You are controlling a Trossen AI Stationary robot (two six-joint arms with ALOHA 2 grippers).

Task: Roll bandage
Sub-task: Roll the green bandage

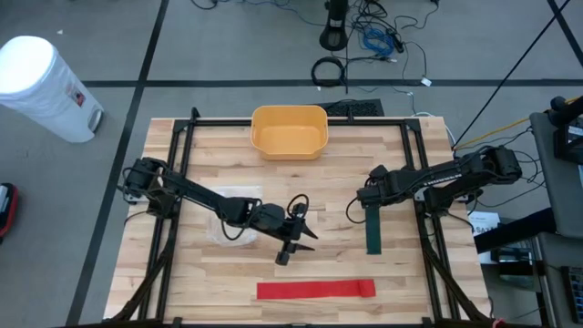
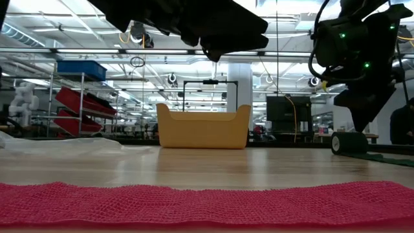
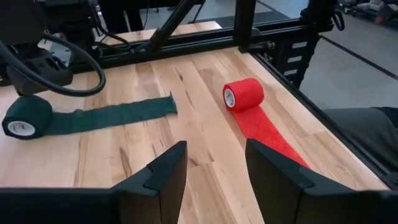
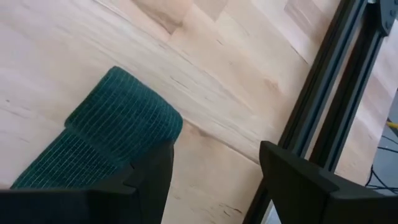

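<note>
Right gripper [image 1: 366,202]: fingers spread, grasping nothing; it hangs right at the rolled end of the green bandage [image 1: 373,228], which in its wrist view sits just beside one finger rather than between the two. I judge it is placed to push or turn the roll along its strip.
Left gripper [image 1: 299,239]: released and empty, over bare wood near the middle of the worktop [image 1: 209,164], facing toward both bandages; it looks parked, or perhaps lining up on the red one.
Green bandage: right of centre, partly rolled at its far end, the loose tail lying flat toward the near edge.
Red bandage [image 1: 315,290]: along the near edge, well apart from both grippers; a small roll at its right end, the rest stretched flat to the left, probably left for a later turn.
Yellow bin [image 1: 289,131]: far centre of the worktop, well away from the work.
Hard to make out: whether the right gripper touches the green roll; a pale, crumpled sheet [image 1: 228,219] under the left arm that I cannot identify; the low view cuts off both grippers at the top.
</note>
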